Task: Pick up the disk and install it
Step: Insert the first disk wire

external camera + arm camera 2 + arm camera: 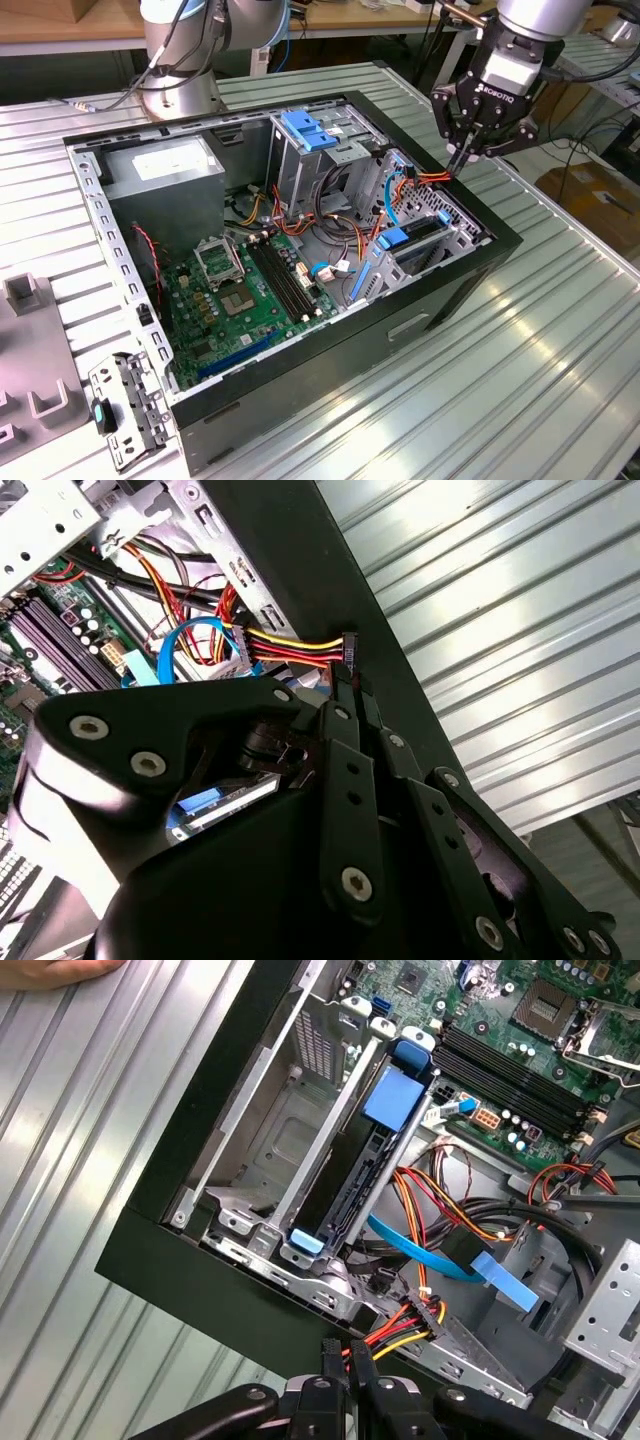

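The disk [345, 1175] stands on edge in the drive bay at the case's corner, its blue bracket tab [395, 1095] at one end. In the exterior view the disk [418, 236] sits low in the bay near the case's right wall. My gripper [457, 166] hovers over that wall's rim, a little behind the bay. Its fingers [345, 695] are pinched together on the black connector [348, 645] of a red, yellow and black power cable [405, 1325]. The cable runs from the fingertips down into the case beside the disk.
The open black computer case [420, 330] lies on a ribbed metal table. Inside are a green motherboard [240, 290], a tall grey cage with a blue top [305, 130], a grey box with a white sticker [165, 165] and a blue flat cable [440, 1255]. A hand [60, 968] rests on the table.
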Tool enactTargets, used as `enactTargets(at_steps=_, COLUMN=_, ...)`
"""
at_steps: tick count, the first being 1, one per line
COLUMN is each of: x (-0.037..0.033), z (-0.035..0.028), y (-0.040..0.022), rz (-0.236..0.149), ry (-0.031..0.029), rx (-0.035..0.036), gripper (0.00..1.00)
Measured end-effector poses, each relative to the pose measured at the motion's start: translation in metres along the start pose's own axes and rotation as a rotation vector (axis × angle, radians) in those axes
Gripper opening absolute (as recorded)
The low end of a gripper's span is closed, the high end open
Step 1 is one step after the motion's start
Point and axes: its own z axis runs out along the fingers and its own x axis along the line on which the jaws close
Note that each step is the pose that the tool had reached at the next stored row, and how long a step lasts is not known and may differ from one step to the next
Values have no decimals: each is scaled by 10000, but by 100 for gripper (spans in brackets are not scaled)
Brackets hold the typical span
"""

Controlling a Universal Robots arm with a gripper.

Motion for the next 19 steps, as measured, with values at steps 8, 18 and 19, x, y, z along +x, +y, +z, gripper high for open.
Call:
enactTargets(at_steps=8, x=0, z=0, y=0, rz=-1, ry=0, rx=0, gripper=25)
enactTargets(at_steps=18, x=6, z=1, y=-12, rz=-25, ry=-1, rx=1, gripper=25)
enactTargets(at_steps=19, x=10, z=1, y=-18, rz=-25, ry=-1, rx=1, gripper=25)
